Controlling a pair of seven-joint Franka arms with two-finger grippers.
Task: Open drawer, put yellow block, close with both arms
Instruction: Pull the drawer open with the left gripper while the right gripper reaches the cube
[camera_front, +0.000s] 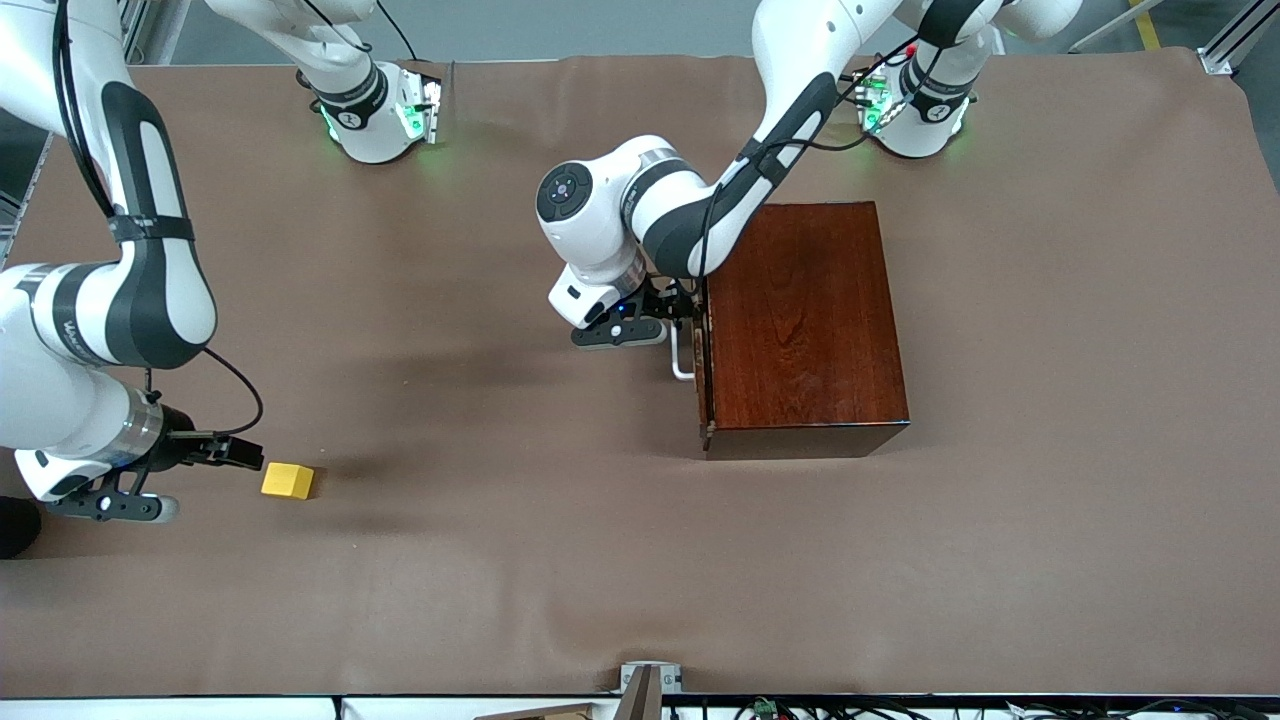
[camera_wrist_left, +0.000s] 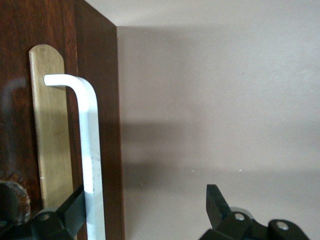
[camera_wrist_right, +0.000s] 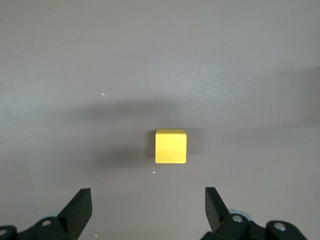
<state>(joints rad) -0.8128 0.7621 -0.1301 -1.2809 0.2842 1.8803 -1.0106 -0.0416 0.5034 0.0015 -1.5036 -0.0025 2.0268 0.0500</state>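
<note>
Front view shows a brown worktop (camera_front: 640, 560) with a dark reddish-brown box (camera_front: 805, 320) toward the left arm's end and a yellow block (camera_front: 288, 481) toward the right arm's end, well apart from each other, the block nearer to the front camera than the box. The drawer (camera_front: 704, 365) sits closed in the box, its dark front facing the right arm's end of the worktop, and its white handle (camera_front: 681, 358) stands out from that front. The left arm (camera_front: 700, 210) reaches from its base down to the drawer front, and the left hand (camera_front: 683, 312) is at the handle. Left wrist view shows the hand (camera_wrist_left: 145, 210) spread wide, one finger (camera_wrist_left: 70, 212) against the drawer front (camera_wrist_left: 17, 125) just beside the white handle (camera_wrist_left: 90, 150) and the brass plate (camera_wrist_left: 50, 125), the other finger well clear over bare worktop, so the handle lies between the two fingers without being clamped. The right arm (camera_front: 120, 300) comes in at its own end of the worktop, and the right hand (camera_front: 240, 455) is held high above the block's area, pointing straight down, apparently not touching it. Right wrist view shows that hand (camera_wrist_right: 148, 210) open, both fingers set wide apart, and the block (camera_wrist_right: 170, 146) resting flat on the worktop ahead of the gap between them, free of either finger.
</note>
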